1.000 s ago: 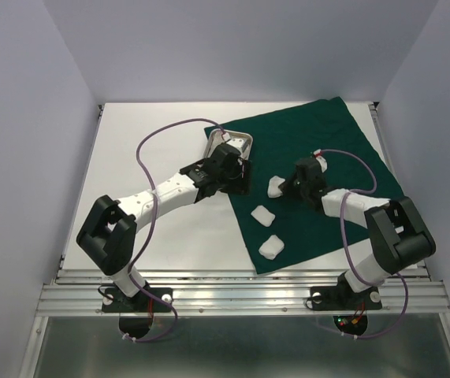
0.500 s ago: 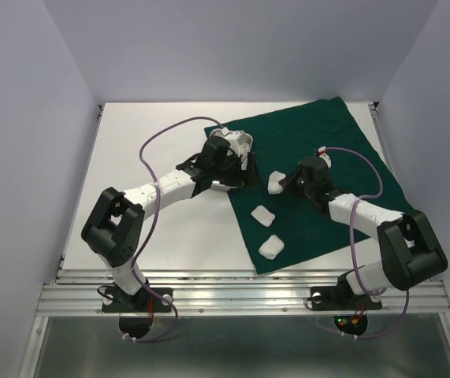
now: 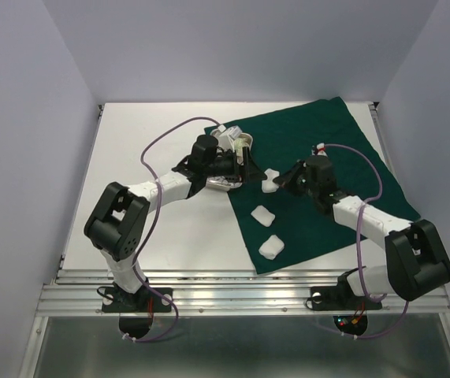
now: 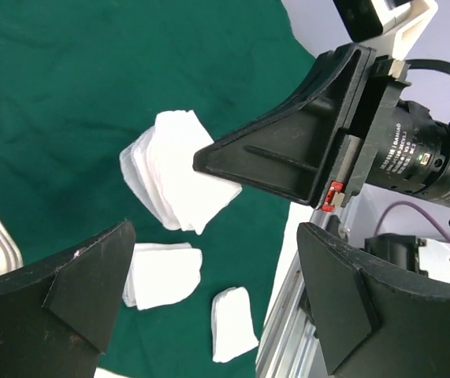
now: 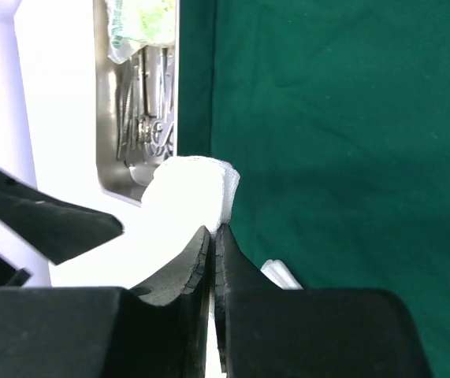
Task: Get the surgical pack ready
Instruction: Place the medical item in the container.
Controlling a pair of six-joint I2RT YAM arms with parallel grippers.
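Between the shut jaws of the right claw (image 5: 215, 231) sits a gauze pad (image 5: 187, 189), pinched by its edge, steel tray (image 5: 108, 169) just ahead. Soft and light, it probably suits edge grips. The left claw (image 4: 213, 236) gapes empty.

A lab test enclosure: white table (image 3: 130, 150) boxed by plain walls (image 3: 27, 118) (aluminium rail (image 3: 240, 295) in front).

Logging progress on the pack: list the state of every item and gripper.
left gripper, open and empty
right gripper, shut on one gauze pad
other gauze pads, two lying loose on the drape
drape, spread on the table
tray, holding forceps and packet
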